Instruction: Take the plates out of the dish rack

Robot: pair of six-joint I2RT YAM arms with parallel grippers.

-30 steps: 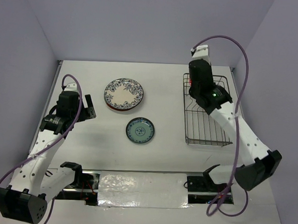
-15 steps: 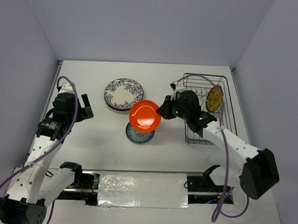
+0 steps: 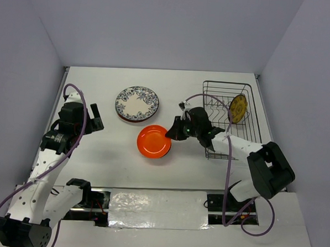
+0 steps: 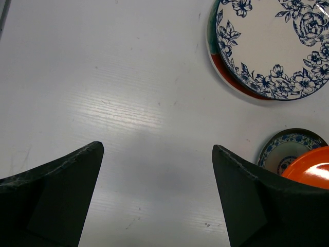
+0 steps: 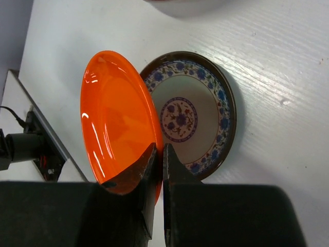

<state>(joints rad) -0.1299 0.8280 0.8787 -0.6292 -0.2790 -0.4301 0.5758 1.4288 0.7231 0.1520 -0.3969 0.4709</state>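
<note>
My right gripper (image 3: 172, 132) is shut on the rim of a glossy orange plate (image 3: 154, 140). In the right wrist view the gripper (image 5: 160, 149) holds the orange plate (image 5: 115, 118) tilted over a small blue-patterned plate (image 5: 200, 123) lying on the table. I cannot tell whether they touch. A white plate with a dark-blue floral rim (image 3: 136, 103) lies on a teal-and-red plate (image 4: 226, 69). The dish rack (image 3: 249, 95) at the right holds one upright yellow-orange plate (image 3: 238, 108). My left gripper (image 3: 97, 119) is open and empty above bare table (image 4: 157, 149).
In the left wrist view the floral plate (image 4: 272, 41) is at the upper right, and the small plate (image 4: 288, 149) and orange plate (image 4: 308, 167) at the lower right. A foil-covered strip (image 3: 158, 203) runs along the table's near edge between the arm bases.
My right gripper took the orange plate from the rack, carried it left and lowered it over the small plate. The left arm shifted slightly at first, then stayed still.
</note>
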